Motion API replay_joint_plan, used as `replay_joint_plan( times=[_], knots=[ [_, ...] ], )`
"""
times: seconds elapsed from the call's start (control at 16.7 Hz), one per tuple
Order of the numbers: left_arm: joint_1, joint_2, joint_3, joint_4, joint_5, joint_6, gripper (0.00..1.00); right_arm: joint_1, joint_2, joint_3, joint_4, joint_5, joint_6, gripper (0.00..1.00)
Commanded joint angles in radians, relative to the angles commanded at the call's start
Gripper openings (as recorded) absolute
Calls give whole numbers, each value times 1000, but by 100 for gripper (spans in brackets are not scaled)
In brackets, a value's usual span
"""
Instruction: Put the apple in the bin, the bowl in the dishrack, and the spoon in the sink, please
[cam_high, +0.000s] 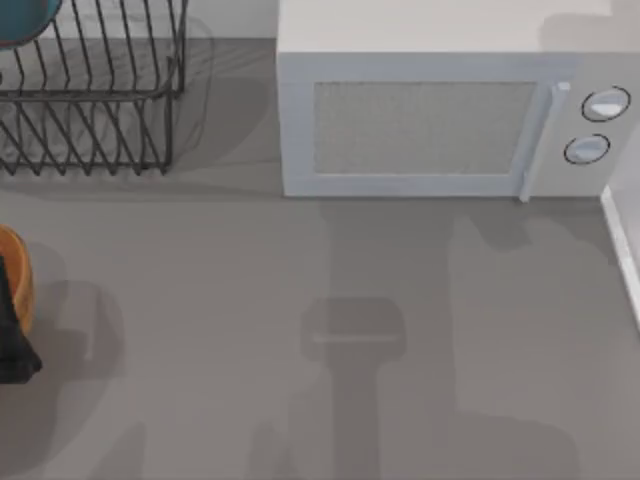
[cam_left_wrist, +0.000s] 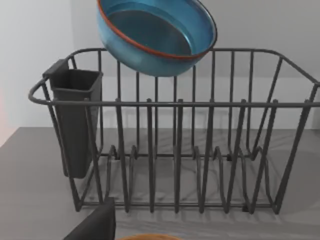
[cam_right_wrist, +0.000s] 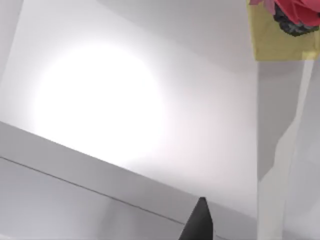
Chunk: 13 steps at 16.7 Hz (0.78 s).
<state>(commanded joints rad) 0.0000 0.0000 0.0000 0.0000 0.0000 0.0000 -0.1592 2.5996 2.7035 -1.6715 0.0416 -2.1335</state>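
The bowl (cam_left_wrist: 156, 36) sits tilted up on the dishrack's (cam_left_wrist: 175, 150) back rim, left of the microwave (cam_high: 440, 110); can't tell either gripper's state.

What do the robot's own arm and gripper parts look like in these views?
Little of them shows. At the top view's left edge, the left arm is a matte black, blocky shape beside an orange-brown container. The left gripper shows as a dark grey angular finger, the right gripper as a dark pointed fingertip. No cables or markings are visible.
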Motion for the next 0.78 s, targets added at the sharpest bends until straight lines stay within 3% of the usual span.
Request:
replay_joint_plan(
  times=[0.24,0.78],
  knots=[
    [0,0,0,0,0,0,100,9,129,175,-36,2,34,0],
    [0,0,0,0,0,0,100,6,179,236,-55,4,38,0]
  ],
)
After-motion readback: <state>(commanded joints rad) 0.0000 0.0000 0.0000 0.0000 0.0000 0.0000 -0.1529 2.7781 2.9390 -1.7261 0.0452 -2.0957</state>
